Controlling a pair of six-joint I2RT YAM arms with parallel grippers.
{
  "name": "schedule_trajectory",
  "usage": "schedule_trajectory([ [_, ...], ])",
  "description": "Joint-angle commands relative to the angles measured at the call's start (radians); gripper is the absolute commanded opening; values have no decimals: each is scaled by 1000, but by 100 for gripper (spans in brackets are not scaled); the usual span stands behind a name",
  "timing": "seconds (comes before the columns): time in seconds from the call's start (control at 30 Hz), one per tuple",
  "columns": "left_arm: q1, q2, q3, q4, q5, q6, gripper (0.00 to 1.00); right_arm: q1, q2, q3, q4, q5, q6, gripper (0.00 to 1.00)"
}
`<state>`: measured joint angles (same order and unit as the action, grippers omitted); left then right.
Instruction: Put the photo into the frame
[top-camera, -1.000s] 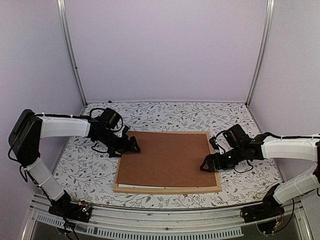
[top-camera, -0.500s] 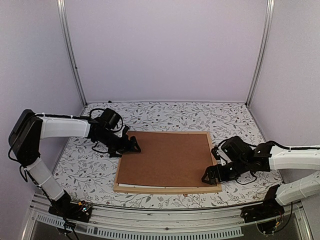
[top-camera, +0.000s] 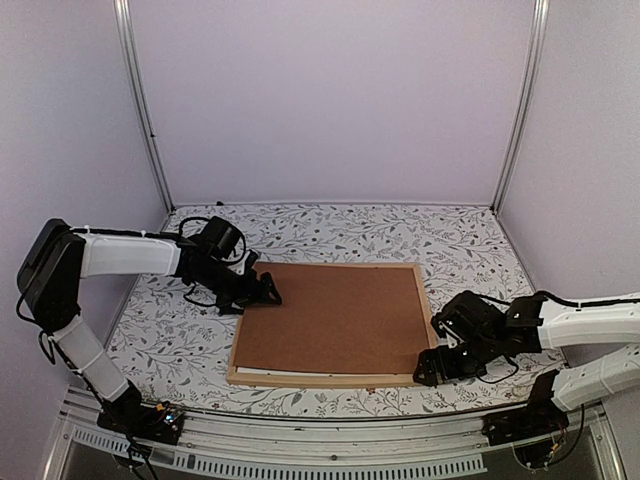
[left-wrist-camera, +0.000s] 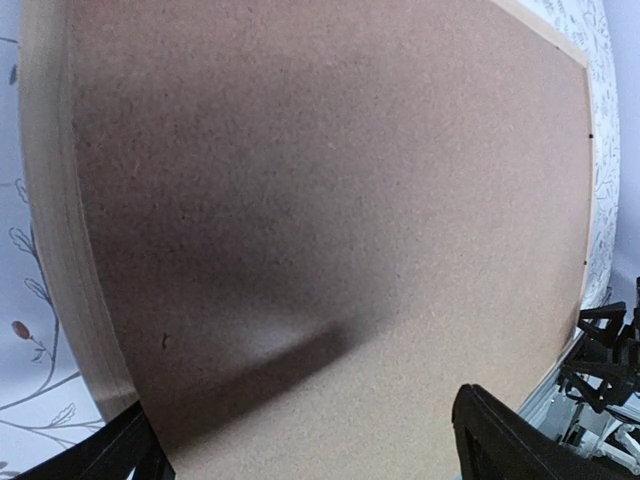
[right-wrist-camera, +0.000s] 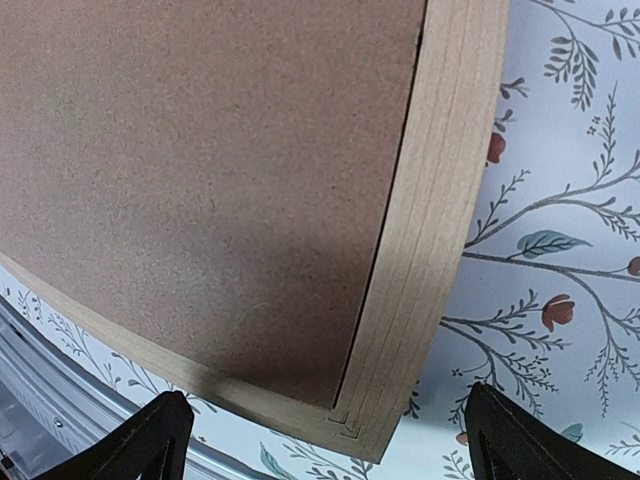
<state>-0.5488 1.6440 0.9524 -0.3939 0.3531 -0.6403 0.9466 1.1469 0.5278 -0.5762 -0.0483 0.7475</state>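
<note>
The frame (top-camera: 429, 315) lies flat mid-table, thin light-wood strips around a plain brown backing board (top-camera: 335, 315) that fills it. The photo is hidden. My left gripper (top-camera: 264, 291) is open, low over the board's far left corner; in its wrist view the board (left-wrist-camera: 330, 180) fills the picture, with the frame's strip (left-wrist-camera: 48, 200) at the left. My right gripper (top-camera: 430, 369) is open at the frame's near right corner. In the right wrist view its fingertips (right-wrist-camera: 150, 440) straddle that corner of the frame (right-wrist-camera: 430, 220) and board (right-wrist-camera: 200, 150), holding nothing.
A floral cloth (top-camera: 330, 230) covers the table. A metal rail (top-camera: 330, 458) runs along the near edge, just nearer than the right gripper. Lilac walls and two aluminium posts (top-camera: 143, 110) close the back. A thin white strip (top-camera: 262, 372) shows along the frame's near left edge.
My right gripper has slid along the frame's right side toward the near edge, from mid-side to the near right corner. The left arm has not moved.
</note>
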Motion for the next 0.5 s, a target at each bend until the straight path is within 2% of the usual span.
schedule_trajectory([
  [0.0,-9,-28,-7,48,15,4,96,20,34,-3,22,34,17,99],
  [0.47,-9,-15,-10,57,25,10,96,21,100,3,75,42,45,92],
])
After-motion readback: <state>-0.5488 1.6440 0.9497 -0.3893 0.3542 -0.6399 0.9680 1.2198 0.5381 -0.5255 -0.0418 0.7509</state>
